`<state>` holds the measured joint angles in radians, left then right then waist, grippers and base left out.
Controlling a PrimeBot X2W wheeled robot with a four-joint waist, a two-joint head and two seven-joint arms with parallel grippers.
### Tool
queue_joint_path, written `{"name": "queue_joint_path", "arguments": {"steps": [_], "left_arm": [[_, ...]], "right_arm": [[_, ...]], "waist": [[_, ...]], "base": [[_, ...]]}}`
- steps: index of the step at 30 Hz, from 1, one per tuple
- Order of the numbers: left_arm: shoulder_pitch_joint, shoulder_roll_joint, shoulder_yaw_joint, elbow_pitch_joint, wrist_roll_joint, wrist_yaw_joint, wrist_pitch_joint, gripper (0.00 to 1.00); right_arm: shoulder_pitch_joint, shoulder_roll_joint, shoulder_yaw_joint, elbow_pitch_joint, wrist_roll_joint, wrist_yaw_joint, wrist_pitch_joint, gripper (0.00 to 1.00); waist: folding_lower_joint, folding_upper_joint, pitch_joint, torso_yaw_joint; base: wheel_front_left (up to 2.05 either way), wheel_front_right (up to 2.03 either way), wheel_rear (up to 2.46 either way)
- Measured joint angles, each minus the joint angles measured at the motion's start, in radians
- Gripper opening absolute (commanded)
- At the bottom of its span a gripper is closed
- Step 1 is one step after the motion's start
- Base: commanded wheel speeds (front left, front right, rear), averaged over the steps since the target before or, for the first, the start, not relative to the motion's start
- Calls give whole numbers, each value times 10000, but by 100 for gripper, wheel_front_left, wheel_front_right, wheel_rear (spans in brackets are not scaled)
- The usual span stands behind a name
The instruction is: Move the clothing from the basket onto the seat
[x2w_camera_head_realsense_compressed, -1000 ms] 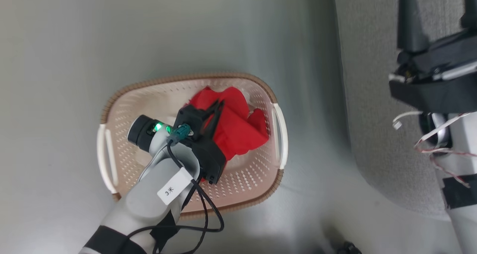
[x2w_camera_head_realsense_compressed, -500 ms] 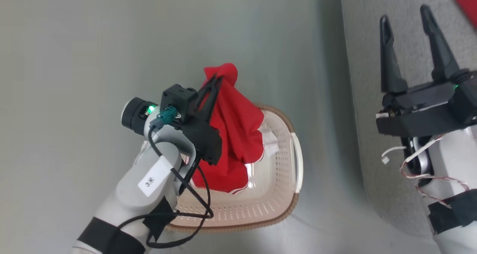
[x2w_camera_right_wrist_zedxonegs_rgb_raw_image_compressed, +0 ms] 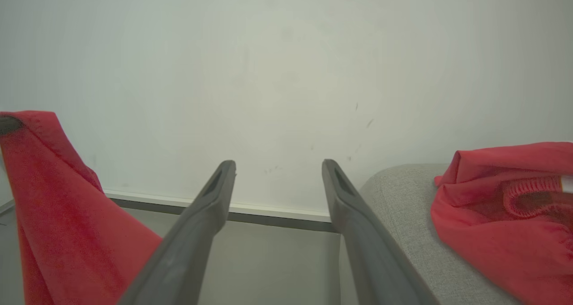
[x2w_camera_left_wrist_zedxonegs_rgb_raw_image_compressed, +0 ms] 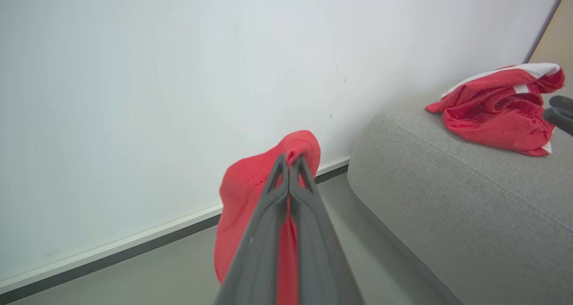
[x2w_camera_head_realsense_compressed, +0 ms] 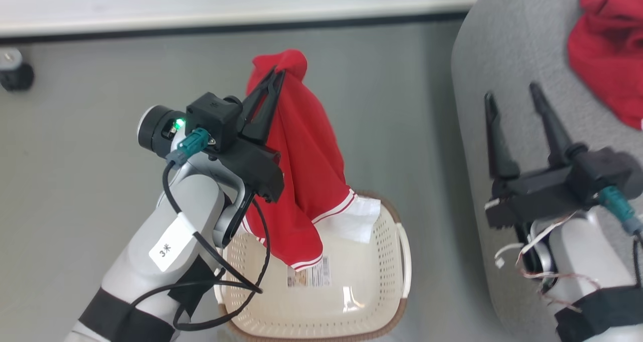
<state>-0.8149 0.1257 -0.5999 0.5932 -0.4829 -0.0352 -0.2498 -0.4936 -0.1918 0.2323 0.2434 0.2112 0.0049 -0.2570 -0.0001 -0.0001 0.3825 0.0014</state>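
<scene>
Red garment point(x2w_camera_head_realsense_compressed: 301, 146) hung pinched in left gripper point(x2w_camera_head_realsense_compressed: 275, 76), fingers pressed together, hem dangling over basket point(x2w_camera_head_realsense_compressed: 404, 261) rim | right gripper point(x2w_camera_head_realsense_compressed: 510, 92) spread, empty, above left edge of seat point(x2w_camera_head_realsense_compressed: 502, 55) | second garment point(x2w_camera_head_realsense_compressed: 608, 50) lay toward seat's far edge | judged: hem needed to clear rim before swinging across, release well inside seat edge

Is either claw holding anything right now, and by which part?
The left gripper is shut on a red garment, pinching a bunched fold at its top; the rest hangs down over the basket. The right gripper is open, holding nothing.
</scene>
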Motion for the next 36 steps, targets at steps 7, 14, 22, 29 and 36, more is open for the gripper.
{"name": "queue_joint_path", "arguments": {"steps": [7,14,22,29,36], "left_arm": [[51,-46,290,-424,-17,13,0,0],[96,-198,332,-523,-42,0,0,0],[221,-410,46,-418,-36,-113,-2,0],[239,-602,-253,-548,-27,-178,6,0],[245,-713,-725,-715,12,-176,330,0]], "right_arm": [[432,278,313,635,2,219,2,100],[721,443,698,1218,2,548,2,100],[833,493,1290,2079,2,928,4,100],[843,836,1967,2606,121,1099,4,100],[837,1170,2633,3152,600,1187,4,100]], "waist": [[0,0,-995,-38],[0,0,-1982,-129],[0,0,-3110,-168],[0,-1,-3991,-87],[1,0,-4423,145]], "base": [[0,0,0],[0,0,0],[0,0,0],[0,0,0],[0,0,0]]}}
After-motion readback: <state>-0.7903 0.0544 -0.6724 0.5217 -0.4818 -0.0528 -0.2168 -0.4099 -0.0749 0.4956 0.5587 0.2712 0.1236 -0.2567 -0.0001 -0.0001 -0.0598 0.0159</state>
